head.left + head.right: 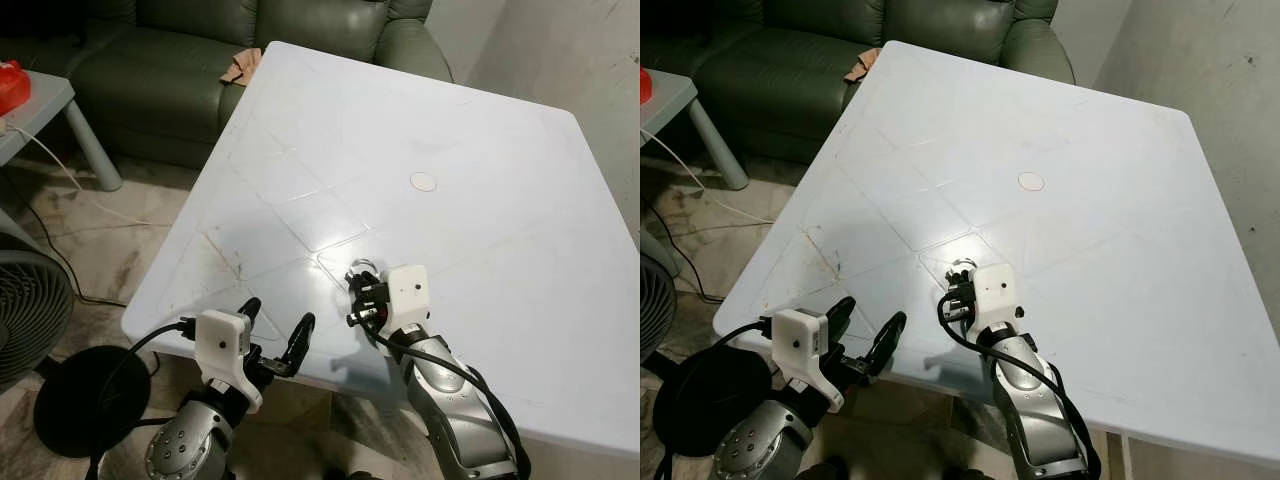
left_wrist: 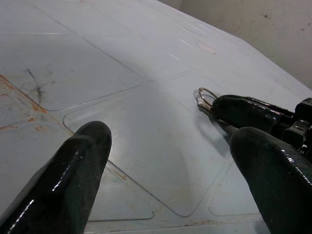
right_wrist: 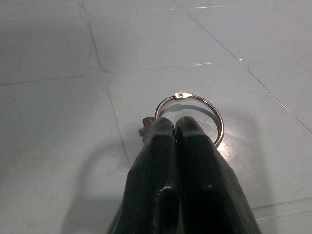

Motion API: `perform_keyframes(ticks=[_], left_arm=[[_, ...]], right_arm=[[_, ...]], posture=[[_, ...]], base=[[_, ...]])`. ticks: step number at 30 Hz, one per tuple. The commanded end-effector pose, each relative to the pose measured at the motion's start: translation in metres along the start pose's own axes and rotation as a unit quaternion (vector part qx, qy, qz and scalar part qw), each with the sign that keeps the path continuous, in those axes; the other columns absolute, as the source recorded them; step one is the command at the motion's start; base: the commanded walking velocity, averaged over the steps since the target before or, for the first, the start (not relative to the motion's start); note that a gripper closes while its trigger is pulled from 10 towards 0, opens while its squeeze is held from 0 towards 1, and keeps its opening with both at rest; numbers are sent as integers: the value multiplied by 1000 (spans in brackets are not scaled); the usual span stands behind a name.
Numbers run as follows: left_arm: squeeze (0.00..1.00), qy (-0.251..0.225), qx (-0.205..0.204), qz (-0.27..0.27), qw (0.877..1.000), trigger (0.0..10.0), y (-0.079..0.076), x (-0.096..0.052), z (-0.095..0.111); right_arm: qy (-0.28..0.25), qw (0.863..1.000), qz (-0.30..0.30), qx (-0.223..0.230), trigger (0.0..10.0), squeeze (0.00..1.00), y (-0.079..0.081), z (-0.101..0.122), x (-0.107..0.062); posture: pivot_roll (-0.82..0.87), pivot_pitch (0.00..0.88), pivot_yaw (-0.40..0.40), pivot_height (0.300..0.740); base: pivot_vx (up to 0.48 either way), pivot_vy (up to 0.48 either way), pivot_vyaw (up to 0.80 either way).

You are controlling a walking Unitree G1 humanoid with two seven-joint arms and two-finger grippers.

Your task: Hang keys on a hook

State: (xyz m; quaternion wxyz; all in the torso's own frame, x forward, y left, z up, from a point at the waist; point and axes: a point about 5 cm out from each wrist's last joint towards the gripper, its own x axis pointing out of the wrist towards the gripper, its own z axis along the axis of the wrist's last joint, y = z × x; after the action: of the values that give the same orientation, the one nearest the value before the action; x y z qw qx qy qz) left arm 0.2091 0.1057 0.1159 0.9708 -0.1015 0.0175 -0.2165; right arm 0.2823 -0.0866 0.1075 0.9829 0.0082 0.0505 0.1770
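A silver key ring [image 3: 191, 116] lies on the white table [image 1: 400, 130] near its front edge, with a small brown key end beside it. My right gripper [image 1: 362, 290] rests low on the table with its fingers [image 3: 168, 161] pressed together over the ring's near side, shut on the keys. The ring [image 2: 205, 96] pokes out past the right fingers. My left gripper [image 1: 275, 335] hovers open at the table's front edge, to the left of the right one, with nothing between its fingers [image 2: 73, 170]. No hook can be made out.
A green leather sofa [image 1: 180, 60] stands behind the table's far left corner. A small grey side table [image 1: 40, 110] and a black fan [image 1: 25, 310] are at the left, with cables on the floor. A small round mark [image 1: 423, 181] sits mid-table.
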Motion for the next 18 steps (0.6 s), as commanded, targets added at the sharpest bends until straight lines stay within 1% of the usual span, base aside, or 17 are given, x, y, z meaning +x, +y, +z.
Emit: perform_keyframes(ticks=[1, 5, 7, 11, 13, 14, 15, 16, 17, 18], left_arm=[[0, -3, 0, -5, 1000, 10000, -4, 0, 2], [0, -4, 0, -5, 1000, 10000, -4, 1, 2], [0, -7, -1, -3, 1000, 10000, -3, 3, 4], [0, -9, -1, -2, 1000, 10000, -3, 4, 4], [0, -15, -3, 1, 1000, 10000, -2, 8, 6], [0, -15, -3, 1, 1000, 10000, -2, 8, 6], [0, -17, -3, 7, 1000, 10000, 0, 11, 6], [0, -18, -3, 9, 1000, 10000, 0, 12, 7], [0, -18, -3, 9, 1000, 10000, 0, 12, 7], [0, -19, -2, 12, 1000, 10000, 1, 14, 7]], right_arm=[[2, 1000, -2, 4, 0, 0, -1, -2, -3], [-1, 1000, -6, 3, 0, 0, -2, -1, -3], [-19, 1000, -15, 1, 0, 0, -4, 5, -1], [-31, 999, -25, 4, 0, 0, -7, 9, 0], [-56, 998, -37, 9, 0, 0, -11, 21, 4], [-56, 998, -37, 9, 0, 0, -11, 21, 4], [-69, 997, -41, 12, 863, 0, -13, 26, 5], [-71, 996, -42, 13, 1647, 0, -13, 27, 5], [-71, 996, -42, 13, 1647, 0, -13, 27, 5], [-76, 996, -43, 12, 3529, 0, -14, 29, 6]], posture=[[89, 204, -132, 740], [89, 204, -132, 740], [88, 196, -131, 740], [88, 196, -131, 740], [86, 182, -128, 740], [86, 182, -128, 740], [85, 175, -127, 740], [85, 175, -127, 740], [85, 175, -127, 740], [84, 168, -126, 740]], base=[[0, 0, 0], [0, 0, 0], [0, 0, 0], [0, 0, 0], [0, 0, 0], [0, 0, 0], [0, 0, 0], [0, 0, 0], [0, 0, 0], [0, 0, 0]])
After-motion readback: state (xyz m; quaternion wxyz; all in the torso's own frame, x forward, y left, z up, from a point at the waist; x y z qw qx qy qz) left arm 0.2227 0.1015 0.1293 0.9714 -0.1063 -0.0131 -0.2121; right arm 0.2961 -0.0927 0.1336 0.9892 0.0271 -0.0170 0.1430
